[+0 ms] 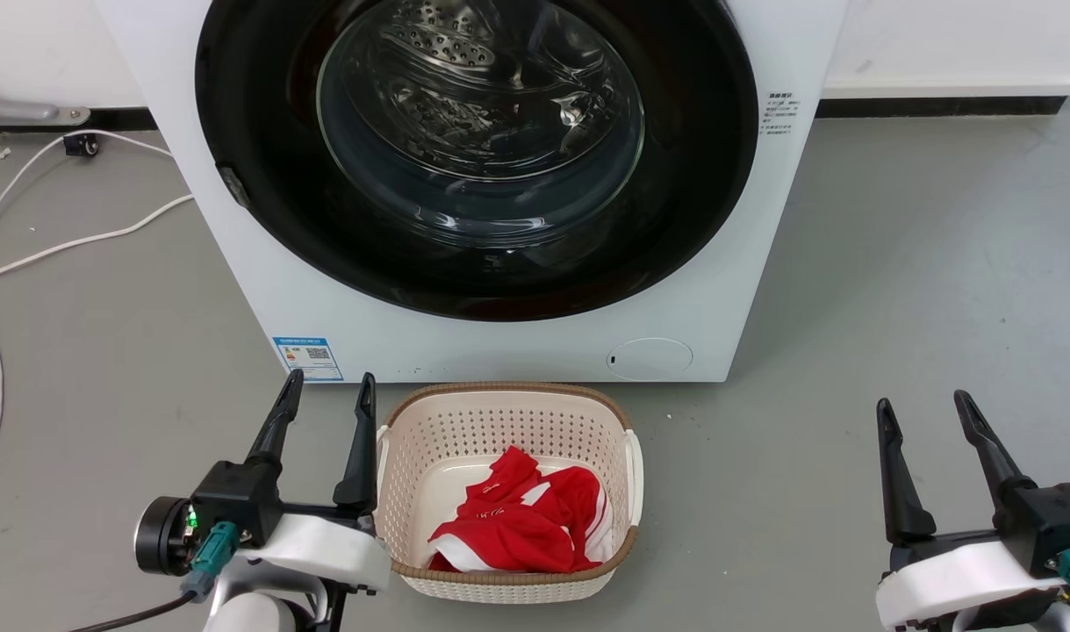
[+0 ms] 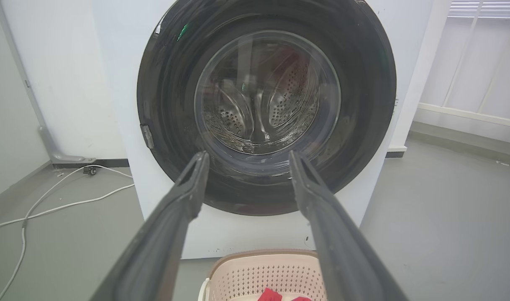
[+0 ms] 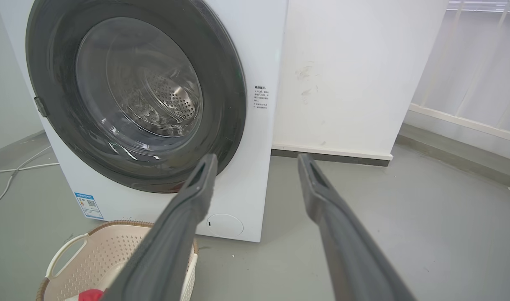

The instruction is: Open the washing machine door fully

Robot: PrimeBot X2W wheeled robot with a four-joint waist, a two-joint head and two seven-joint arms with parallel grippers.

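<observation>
Head view has the washing machine door (image 1: 480, 132) shut flat against the front of the washing machine (image 1: 535, 342), so the opening hasn't started. Both claws sit low and back from it: the left gripper (image 1: 330, 379) has its fingers spread wide and holds nothing, just beside the laundry basket (image 1: 508, 395) with the red garment (image 1: 521, 518) inside; the right gripper (image 1: 923, 401) is equally wide and empty, well off to the other side. Now, where to grab? A small grey tab (image 1: 233, 186) sits on the door's left edge, and that looks like a hinge piece, which would put the hinge on the left and the pull side on the right. The right arm seems the natural choice: rise to the door's height, slip one finger behind its right edge, and pull outward along the door's arc, not straight back. The glossy rim offers little grip, so hooking looks safer than pinching. Watch the basket, which sits close under the door's lower edge, and the left arm, which stands on the side the door would swing toward.
</observation>
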